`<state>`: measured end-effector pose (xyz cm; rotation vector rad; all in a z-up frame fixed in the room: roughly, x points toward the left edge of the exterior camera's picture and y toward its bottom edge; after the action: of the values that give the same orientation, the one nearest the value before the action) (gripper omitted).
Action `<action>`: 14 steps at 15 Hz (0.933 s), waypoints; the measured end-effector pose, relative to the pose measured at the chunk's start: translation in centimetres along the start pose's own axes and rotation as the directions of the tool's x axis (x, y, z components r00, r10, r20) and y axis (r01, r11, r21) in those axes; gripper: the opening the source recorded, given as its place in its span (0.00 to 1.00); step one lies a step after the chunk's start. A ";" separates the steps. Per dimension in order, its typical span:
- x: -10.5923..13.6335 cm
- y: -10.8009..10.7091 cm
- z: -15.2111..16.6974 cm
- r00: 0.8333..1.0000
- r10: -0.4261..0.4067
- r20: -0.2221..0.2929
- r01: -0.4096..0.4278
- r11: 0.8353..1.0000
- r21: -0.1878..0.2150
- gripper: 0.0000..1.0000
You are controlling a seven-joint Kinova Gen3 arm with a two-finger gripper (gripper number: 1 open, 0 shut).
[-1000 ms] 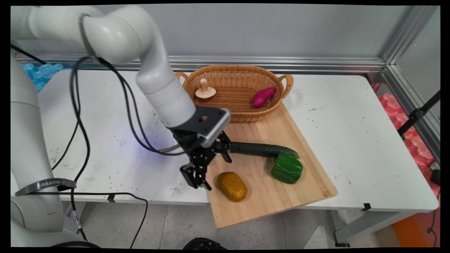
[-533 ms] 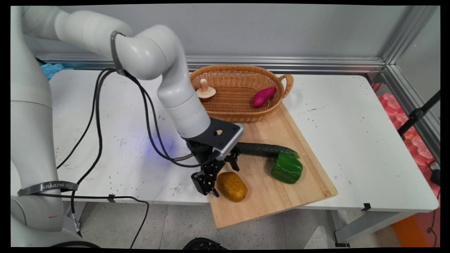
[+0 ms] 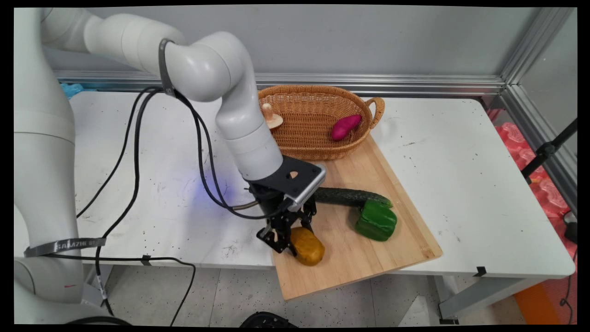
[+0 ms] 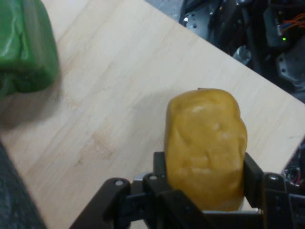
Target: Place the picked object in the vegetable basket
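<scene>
Centrally on the white worktop (image 3: 461,152): wooden cutting board (image 3: 368,258), wicker basket (image 3: 318,97) at its far end, cucumber (image 3: 350,197) and green pepper (image 3: 376,221) mid-board. Black gripper (image 3: 288,237), fingers closed against both sides of the yellow potato (image 4: 206,143) at the board's near left edge.

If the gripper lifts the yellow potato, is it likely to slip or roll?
The potato looks smooth and rounded, so it may slip between the gripper fingers. Set down on the flat cutting board, it could probably roll sideways. It appears stiff.
</scene>
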<state>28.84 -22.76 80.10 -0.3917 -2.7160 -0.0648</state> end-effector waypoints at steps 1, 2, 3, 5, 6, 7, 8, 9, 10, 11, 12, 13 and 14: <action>0.1 0.0 -0.3 1.000 0.001 0.002 -0.001 1.000 -0.003 0.00; 0.2 0.0 -0.9 1.000 0.002 0.003 -0.002 1.000 -0.006 0.00; 0.3 0.0 -1.7 1.000 0.001 0.005 -0.001 1.000 -0.010 0.00; 0.7 0.0 -3.5 1.000 -0.010 0.007 0.010 1.000 -0.012 0.00; 0.8 -0.1 -4.3 1.000 -0.019 0.008 0.019 1.000 -0.009 0.00; 0.8 -0.2 -5.2 0.999 -0.033 0.009 0.033 0.999 -0.002 0.00; 0.8 -0.4 -6.5 0.998 -0.060 0.012 0.060 0.998 0.015 0.00; 0.5 -0.6 -7.9 0.995 -0.094 0.015 0.093 0.995 0.036 0.00; 0.2 -0.8 -8.9 0.992 -0.127 0.016 0.126 0.991 0.055 0.00; -0.2 -1.0 -10.0 0.985 -0.170 0.015 0.169 0.983 0.078 0.00; -0.6 -1.4 -11.0 0.977 -0.213 0.011 0.211 0.972 0.101 0.00; -1.1 -1.7 -11.8 0.967 -0.255 0.007 0.253 0.959 0.125 0.00; -1.5 -2.0 -12.6 0.957 -0.291 0.002 0.287 0.947 0.146 0.00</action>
<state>34.30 -26.29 91.14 0.0510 -2.7588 0.0567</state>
